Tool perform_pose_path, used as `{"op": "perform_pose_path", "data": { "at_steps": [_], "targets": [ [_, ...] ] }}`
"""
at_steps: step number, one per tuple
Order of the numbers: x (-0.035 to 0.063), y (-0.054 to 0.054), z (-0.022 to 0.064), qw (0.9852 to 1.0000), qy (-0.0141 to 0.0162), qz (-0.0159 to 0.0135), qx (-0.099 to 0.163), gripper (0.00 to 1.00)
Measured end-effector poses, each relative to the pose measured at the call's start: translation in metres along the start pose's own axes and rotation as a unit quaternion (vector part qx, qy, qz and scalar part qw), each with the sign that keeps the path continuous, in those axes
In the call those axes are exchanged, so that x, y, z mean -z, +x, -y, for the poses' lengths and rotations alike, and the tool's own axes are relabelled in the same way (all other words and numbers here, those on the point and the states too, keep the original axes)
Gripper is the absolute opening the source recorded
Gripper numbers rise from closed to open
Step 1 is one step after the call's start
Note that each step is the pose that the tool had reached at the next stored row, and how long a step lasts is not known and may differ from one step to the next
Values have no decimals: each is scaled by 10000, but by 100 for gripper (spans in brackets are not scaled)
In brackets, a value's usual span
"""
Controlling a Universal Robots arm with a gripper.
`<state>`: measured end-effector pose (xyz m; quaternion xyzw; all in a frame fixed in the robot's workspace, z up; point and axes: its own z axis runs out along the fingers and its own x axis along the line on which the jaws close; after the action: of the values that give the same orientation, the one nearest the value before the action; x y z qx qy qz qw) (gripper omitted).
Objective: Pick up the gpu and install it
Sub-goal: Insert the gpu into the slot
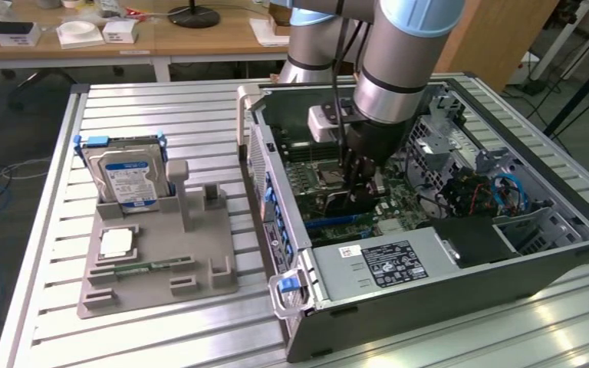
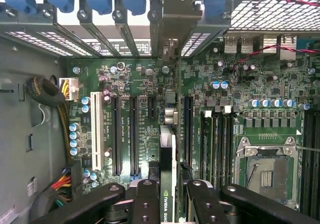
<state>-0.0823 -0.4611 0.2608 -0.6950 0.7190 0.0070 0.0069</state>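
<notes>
Slatted metal tabletop (image 1: 172, 337), open computer case (image 1: 459, 284) on it: claw (image 2: 170, 194) clamped on the gpu (image 2: 168, 159), held edge-on inside the case, right above the motherboard (image 2: 140, 84).

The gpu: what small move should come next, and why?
Probably lower it straight down, slowly. The gripper holds the gpu on edge inside the case, above the motherboard, with its bracket near the rear slot openings. It looks roughly in line with a slot, though whether it is seated is unclear.
</notes>
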Motion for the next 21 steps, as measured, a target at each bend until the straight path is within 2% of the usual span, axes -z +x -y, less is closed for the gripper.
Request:
{"op": "perform_pose_path", "data": {
  "at_steps": [21],
  "targets": [
    [-8, -9, -17, 10000, 0, -1, -2, 26]
  ]
}}
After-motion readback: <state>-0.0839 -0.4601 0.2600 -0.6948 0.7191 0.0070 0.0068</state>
